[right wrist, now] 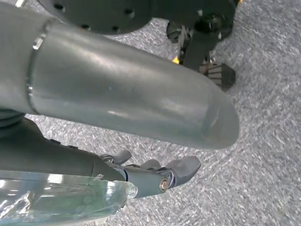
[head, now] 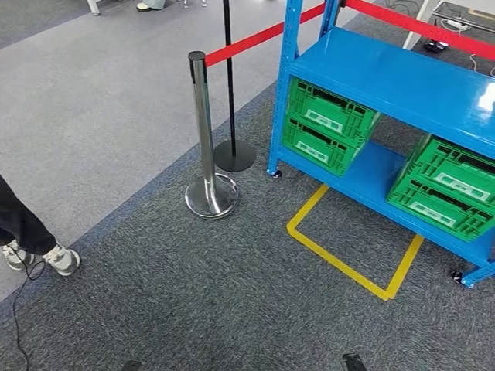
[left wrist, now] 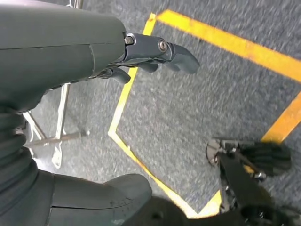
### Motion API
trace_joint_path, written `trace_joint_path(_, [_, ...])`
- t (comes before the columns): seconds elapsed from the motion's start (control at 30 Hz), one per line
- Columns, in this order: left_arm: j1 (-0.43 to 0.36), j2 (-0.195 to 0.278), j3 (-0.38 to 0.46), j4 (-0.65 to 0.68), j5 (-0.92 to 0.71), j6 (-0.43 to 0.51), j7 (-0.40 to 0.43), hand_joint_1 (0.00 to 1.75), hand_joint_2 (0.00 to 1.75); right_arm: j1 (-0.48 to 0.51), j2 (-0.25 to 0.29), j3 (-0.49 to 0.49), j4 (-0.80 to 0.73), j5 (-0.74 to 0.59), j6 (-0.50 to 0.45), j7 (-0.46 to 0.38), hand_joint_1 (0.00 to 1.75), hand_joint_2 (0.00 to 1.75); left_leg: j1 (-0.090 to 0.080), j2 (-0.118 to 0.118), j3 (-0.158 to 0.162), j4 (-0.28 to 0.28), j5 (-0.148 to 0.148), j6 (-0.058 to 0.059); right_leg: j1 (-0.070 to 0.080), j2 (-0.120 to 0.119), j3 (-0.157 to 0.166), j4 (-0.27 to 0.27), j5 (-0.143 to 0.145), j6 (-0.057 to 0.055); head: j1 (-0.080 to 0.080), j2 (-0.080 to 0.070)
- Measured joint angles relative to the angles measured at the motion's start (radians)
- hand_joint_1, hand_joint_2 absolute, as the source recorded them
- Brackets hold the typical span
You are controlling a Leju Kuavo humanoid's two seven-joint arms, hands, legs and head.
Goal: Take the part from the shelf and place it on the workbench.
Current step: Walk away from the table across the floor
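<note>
Two hands low over the grey carpet, arms hanging. Right hand [right wrist: 156,176] grips nothing, clear plastic lying along its outside, so no part is being carried yet. Left hand [left wrist: 156,54] holds nothing, fingers loosely extended. Yellow floor-tape rectangle [head: 350,267] just in front of the blue steel shelf [head: 397,85], likely the standing mark. Green plastic crates [head: 327,127] on its lower tiers. Chrome stanchion [head: 204,131] beside the shelf's corner. No workbench seen.

**Blue shelf with green crates at right of frame**

A blue shelf [head: 408,85] is seen at upper right, with green crates [head: 327,124] stacked on its lower level. A yellow floor marking [head: 350,267] is laid before it. A chrome stanchion [head: 204,131] with red belt [head: 257,35] is placed centre-left. A person's legs [head: 26,232] are seen at left.
</note>
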Motion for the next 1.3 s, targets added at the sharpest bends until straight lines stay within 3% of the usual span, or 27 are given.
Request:
trace_joint_path(0.07, [0.005,0.007,0.003,0.0,0.0,0.005,-0.006,0.0,1.75,-0.004,0.003,0.009,0.0,0.005,0.002,-0.008,0.0,0.0,-0.002,0.022,0.0,-0.001,0.0,0.009,0.002,-0.051,-0.052,0.114,-0.062,0.004,0.006,0.0])
trace_joint_path(0.13, [0.011,0.012,0.007,0.0,-0.001,0.009,-0.01,0.0,1.75,-0.004,0.007,0.016,0.001,0.013,0.003,-0.008,0.0,0.0,-0.006,0.044,0.001,-0.001,-0.002,0.012,0.001,-0.066,-0.11,0.241,-0.113,0.008,0.006,0.0])
trace_joint_path(0.17, [0.013,0.014,0.009,0.001,-0.002,0.009,-0.012,0.0,1.75,0.0,0.008,0.019,0.001,0.016,0.002,-0.003,0.0,0.0,-0.007,0.054,0.002,0.0,-0.003,0.012,0.001,-0.068,-0.118,0.262,-0.113,0.008,0.006,0.0])
trace_joint_path(0.2, [0.014,0.016,0.009,0.001,-0.003,0.009,-0.012,0.0,1.75,0.006,0.008,0.022,0.001,0.019,0.002,0.006,0.0,0.0,-0.007,0.062,0.005,0.0,-0.004,0.012,0.001,-0.07,-0.104,0.241,-0.094,0.008,0.007,0.0])
trace_joint_path(0.23, [0.014,0.018,0.009,0.001,-0.004,0.009,-0.011,0.0,1.75,0.011,0.008,0.025,0.001,0.019,0.002,0.018,0.0,0.0,-0.007,0.069,0.008,0.0,-0.007,0.009,0.001,-0.078,-0.071,0.183,-0.062,0.007,0.007,0.0])
trace_joint_path(0.3, [0.016,0.021,0.009,0.002,-0.004,0.011,0.001,0.0,1.75,0.016,0.009,0.027,0.001,0.016,0.002,0.044,0.0,0.0,-0.01,0.084,0.016,0.002,-0.014,0.0,0.005,-0.117,0.005,0.044,-0.012,0.001,0.007,0.0])
trace_joint_path(0.37, [0.017,0.026,0.01,0.003,-0.004,0.016,0.035,0.0,1.75,0.016,0.013,0.028,0.002,0.012,0.007,0.061,0.0,0.0,-0.016,0.1,0.021,0.003,-0.019,-0.009,0.01,-0.135,0.038,-0.016,0.001,-0.009,0.006,0.0])
trace_joint_path(0.43, [0.017,0.031,0.012,0.004,-0.002,0.022,0.079,0.0,1.75,0.02,0.016,0.028,0.003,0.009,0.011,0.067,0.0,0.0,-0.017,0.115,0.024,0.001,-0.021,-0.017,0.012,-0.114,0.035,-0.017,0.004,-0.021,0.006,0.0])
trace_joint_path(0.5, [0.017,0.032,0.014,0.004,0.003,0.024,0.105,0.0,1.75,0.024,0.017,0.028,0.003,0.004,0.012,0.068,0.0,0.0,-0.013,0.096,0.017,0.023,-0.042,-0.028,0.008,-0.095,0.034,-0.021,0.008,-0.033,0.005,0.0])
trace_joint_path(0.53, [0.017,0.032,0.015,0.004,0.006,0.024,0.11,0.0,1.75,0.024,0.018,0.028,0.003,0.001,0.012,0.068,0.0,0.0,-0.012,0.077,0.0,0.063,-0.067,-0.033,0.006,-0.086,0.034,-0.022,0.01,-0.039,0.004,0.0])
trace_joint_path(0.6, [0.019,0.032,0.017,0.004,0.009,0.019,0.107,0.0,1.75,0.021,0.018,0.027,0.003,-0.006,0.008,0.068,0.0,0.0,-0.01,0.046,-0.063,0.193,-0.132,-0.038,0.004,-0.066,0.031,-0.023,0.012,-0.045,0.003,0.0])
trace_joint_path(0.63, [0.02,0.032,0.017,0.004,0.009,0.016,0.1,0.0,1.75,0.02,0.018,0.027,0.003,-0.01,0.006,0.067,0.0,0.0,-0.01,0.042,-0.095,0.254,-0.153,-0.038,0.004,-0.056,0.03,-0.023,0.012,-0.047,0.003,0.0])
trace_joint_path(0.67, [0.02,0.032,0.018,0.004,0.009,0.012,0.091,0.0,1.75,0.021,0.018,0.027,0.003,-0.014,0.004,0.064,0.0,0.0,-0.01,0.04,-0.113,0.286,-0.155,-0.038,0.004,-0.044,0.029,-0.023,0.013,-0.047,0.002,0.0])
trace_joint_path(0.7, [0.019,0.031,0.018,0.004,0.008,0.008,0.081,0.0,1.75,0.021,0.018,0.026,0.003,-0.017,0.003,0.06,0.0,0.0,-0.01,0.04,-0.114,0.28,-0.137,-0.036,0.004,-0.033,0.029,-0.023,0.014,-0.046,0.002,0.0])
trace_joint_path(0.73, [0.018,0.031,0.018,0.004,0.006,0.004,0.069,0.0,1.75,0.021,0.018,0.025,0.003,-0.019,0.003,0.055,0.0,0.0,-0.009,0.037,-0.096,0.237,-0.102,-0.034,0.003,-0.021,0.03,-0.023,0.015,-0.044,0.003,0.0])
trace_joint_path(0.8, [0.015,0.03,0.018,0.004,-0.003,-0.003,0.042,0.0,1.75,0.017,0.018,0.025,0.003,-0.018,0.004,0.044,0.0,0.0,-0.005,0.007,-0.034,0.102,-0.034,-0.031,0.004,0.001,0.028,-0.02,0.018,-0.038,0.002,0.0])
trace_joint_path(0.83, [0.013,0.03,0.018,0.004,-0.008,-0.005,0.023,0.0,1.75,0.012,0.018,0.025,0.003,-0.017,0.004,0.037,0.0,0.0,-0.003,-0.008,-0.011,0.05,-0.017,-0.03,0.005,0.011,0.025,-0.019,0.019,-0.033,0.002,0.0])
trace_joint_path(0.9, [0.006,0.029,0.018,0.004,-0.017,-0.004,-0.013,0.0,1.75,0.002,0.018,0.025,0.003,-0.017,0.003,0.022,0.0,0.0,-0.003,-0.021,0.004,0.01,-0.013,-0.026,0.006,0.028,0.018,-0.02,0.025,-0.02,0.002,0.0])
trace_joint_path(0.97, [-0.002,0.027,0.018,0.004,-0.023,-0.004,-0.029,0.0,1.75,-0.006,0.018,0.025,0.003,-0.022,0.0,0.003,0.0,0.0,-0.003,-0.006,0.003,0.005,-0.007,-0.016,0.003,0.033,0.009,-0.023,0.029,-0.008,0.002,0.0])
trace_joint_path(1.03, [-0.005,0.025,0.018,0.004,-0.024,-0.009,-0.03,0.0,1.75,-0.017,0.019,0.025,0.003,-0.025,-0.002,-0.009,0.0,0.0,0.0,0.012,0.004,0.0,-0.002,-0.003,0.004,-0.004,-0.018,0.024,-0.003,0.001,0.009,0.0])
trace_joint_path(1.1, [-0.003,0.025,0.018,0.004,-0.024,-0.018,-0.026,0.0,1.75,-0.032,0.021,0.025,0.003,-0.026,-0.004,-0.009,0.0,0.0,-0.003,0.032,0.003,0.0,-0.002,0.004,0.004,-0.053,-0.074,0.152,-0.071,0.007,0.015,0.0])
trace_joint_path(1.17, [-0.001,0.025,0.018,0.004,-0.025,-0.024,-0.015,0.0,1.75,-0.037,0.022,0.026,0.003,-0.033,-0.002,0.003,0.0,0.0,-0.006,0.052,0.003,0.001,-0.003,0.005,0.003,-0.068,-0.118,0.257,-0.109,0.011,0.015,0.0])
trace_joint_path(1.2, [0.0,0.025,0.018,0.004,-0.025,-0.025,-0.01,0.0,1.75,-0.036,0.022,0.025,0.003,-0.039,-0.001,0.009,0.0,0.0,-0.006,0.06,0.004,0.001,-0.004,0.005,0.003,-0.069,-0.114,0.258,-0.1,0.011,0.015,0.0])
trace_joint_path(1.23, [-0.001,0.025,0.018,0.004,-0.026,-0.025,-0.005,0.0,1.75,-0.033,0.022,0.025,0.003,-0.045,0.0,0.014,0.0,0.0,-0.006,0.067,0.006,0.001,-0.005,0.004,0.003,-0.072,-0.089,0.216,-0.074,0.01,0.015,0.0])
trace_joint_path(1.3, [0.0,0.025,0.018,0.004,-0.026,-0.025,0.002,0.0,1.75,-0.029,0.023,0.023,0.003,-0.053,0.001,0.017,0.0,0.0,-0.009,0.081,0.011,0.002,-0.009,-0.002,0.007,-0.103,-0.01,0.076,-0.019,0.006,0.015,0.0])
